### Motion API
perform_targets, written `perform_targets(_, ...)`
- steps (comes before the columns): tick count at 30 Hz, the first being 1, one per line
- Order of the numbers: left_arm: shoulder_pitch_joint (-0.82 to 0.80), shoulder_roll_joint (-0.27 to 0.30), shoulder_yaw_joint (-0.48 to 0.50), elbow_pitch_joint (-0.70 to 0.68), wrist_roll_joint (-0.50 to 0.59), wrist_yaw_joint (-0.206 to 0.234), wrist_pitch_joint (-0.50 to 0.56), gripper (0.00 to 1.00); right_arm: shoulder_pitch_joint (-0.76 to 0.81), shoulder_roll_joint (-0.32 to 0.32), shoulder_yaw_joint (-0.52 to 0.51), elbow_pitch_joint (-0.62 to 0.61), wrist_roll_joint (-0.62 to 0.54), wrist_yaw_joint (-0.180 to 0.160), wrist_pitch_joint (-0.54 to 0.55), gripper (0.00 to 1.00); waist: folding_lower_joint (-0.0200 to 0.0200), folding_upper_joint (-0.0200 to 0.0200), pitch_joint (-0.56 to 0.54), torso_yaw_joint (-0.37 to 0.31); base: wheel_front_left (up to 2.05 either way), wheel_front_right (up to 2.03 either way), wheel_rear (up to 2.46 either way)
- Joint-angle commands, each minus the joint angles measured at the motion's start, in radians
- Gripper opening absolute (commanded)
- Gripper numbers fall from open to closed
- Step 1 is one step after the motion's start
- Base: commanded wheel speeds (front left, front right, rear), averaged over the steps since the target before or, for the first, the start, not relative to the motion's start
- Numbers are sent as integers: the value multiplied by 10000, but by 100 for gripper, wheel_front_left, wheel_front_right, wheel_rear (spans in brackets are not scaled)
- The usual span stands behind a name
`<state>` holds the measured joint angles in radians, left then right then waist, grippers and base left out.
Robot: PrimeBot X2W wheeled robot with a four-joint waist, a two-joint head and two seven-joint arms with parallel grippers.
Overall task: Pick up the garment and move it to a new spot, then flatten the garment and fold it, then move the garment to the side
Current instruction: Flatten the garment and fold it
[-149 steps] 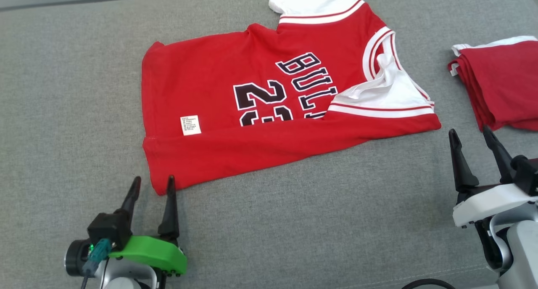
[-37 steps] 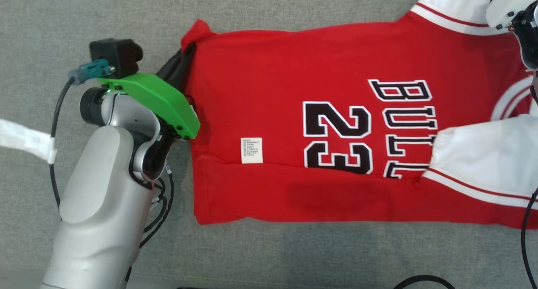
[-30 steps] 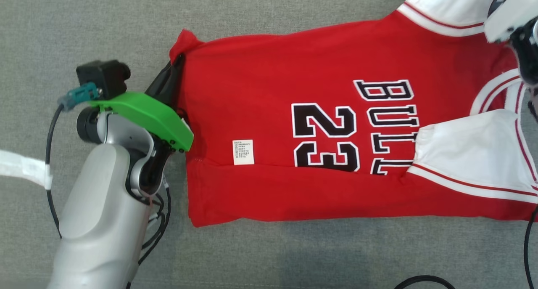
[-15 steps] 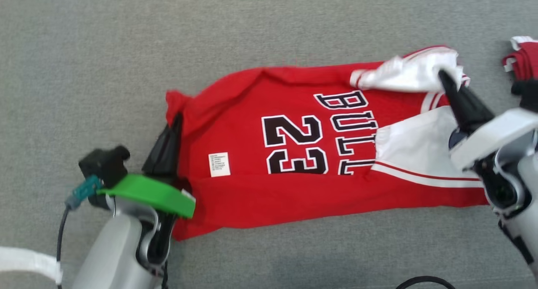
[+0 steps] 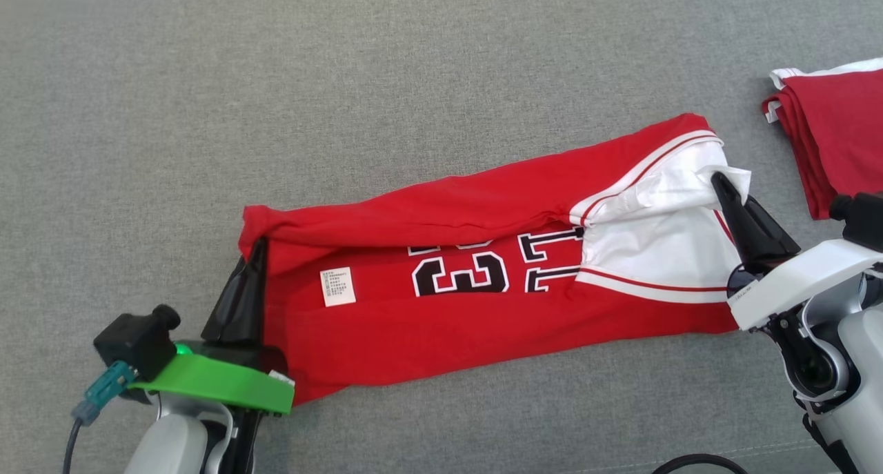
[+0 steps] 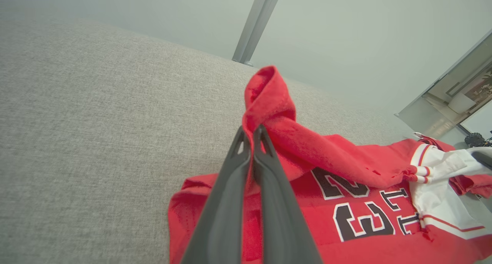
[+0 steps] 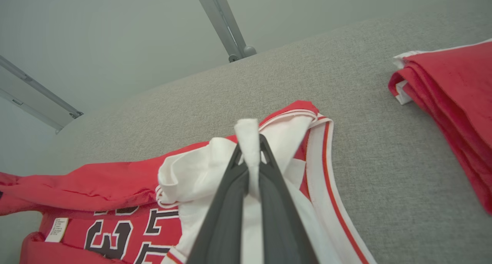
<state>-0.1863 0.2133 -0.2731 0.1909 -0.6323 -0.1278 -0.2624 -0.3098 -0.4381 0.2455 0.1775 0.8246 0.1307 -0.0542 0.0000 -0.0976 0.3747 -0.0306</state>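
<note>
A red basketball jersey (image 5: 476, 301) with black numbers and white sleeve trim lies across the grey cloth surface, its far long edge lifted and rolled over toward me. My left gripper (image 5: 256, 248) is shut on the jersey's far hem corner at the left end; in the left wrist view that gripper (image 6: 251, 131) pinches red cloth (image 6: 269, 98). My right gripper (image 5: 719, 179) is shut on the white sleeve (image 5: 662, 212) at the right end; the right wrist view has this gripper (image 7: 250, 141) clamped on the white fabric (image 7: 248, 131).
A folded stack of red garments (image 5: 835, 136) lies at the right edge, close to my right arm; it is also in the right wrist view (image 7: 449, 98). The grey surface (image 5: 276, 115) is bare beyond the jersey and to its left.
Both grippers, open five seconds ago, have taken hold of the jersey's far edge and drawn it toward me, folding it over the lettering. The head camera has tilted back up.
</note>
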Motion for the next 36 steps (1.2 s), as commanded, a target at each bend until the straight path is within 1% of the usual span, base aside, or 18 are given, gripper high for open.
perform_targets(1,216,27,145,-104,75,-44,-22,0,182,50,-58,-84,-8,-1,38,0,0,1,-61,9,0,0,0)
perform_targets(4,497,52,152,-158,179,-45,-22,0,413,111,-162,-34,-87,-1,242,0,0,1,-127,7,0,0,0)
perform_targets(10,894,-117,63,-61,83,-46,-23,1,681,351,-149,256,-327,-1,354,0,0,1,-132,51,0,0,0)
perform_targets(19,1217,-303,58,68,59,-46,-24,0,1042,419,-543,-122,40,-1,473,0,0,1,-156,97,0,0,0)
perform_targets(20,1261,-309,65,104,93,-46,-24,2,1114,405,-556,-129,49,-1,554,0,0,1,-149,86,0,0,0)
perform_targets(21,1307,-350,60,188,206,-46,-24,35,1204,354,-579,-81,-49,-1,694,0,0,1,-136,82,0,0,0)
perform_targets(22,1338,-337,79,252,321,-46,-24,58,1245,348,-544,-31,-140,-1,737,11,0,1,-134,79,0,0,0)
perform_targets(23,1382,-327,81,305,450,-46,-24,100,1268,354,-478,-10,-218,-1,776,40,0,1,-136,70,0,0,0)
perform_targets(24,1454,-342,124,378,539,-46,-25,100,1288,372,-449,8,-280,-1,774,87,0,1,-146,56,0,0,0)
perform_targets(25,1515,-336,230,459,700,-45,-25,100,1316,365,-476,90,-372,-1,766,100,0,1,-164,42,0,0,0)
perform_targets(28,1748,-494,732,573,1217,-45,-25,100,1344,379,-507,193,-568,-1,725,100,0,1,-213,8,0,0,0)
perform_targets(31,2165,-840,1657,476,1669,26,-25,100,1394,275,-596,159,-703,-1,714,100,0,1,-314,-24,0,0,0)
perform_targets(36,2811,-1380,3421,-409,2543,409,-26,100,1646,236,-1136,-107,-651,-1,530,100,0,1,-670,22,0,0,0)
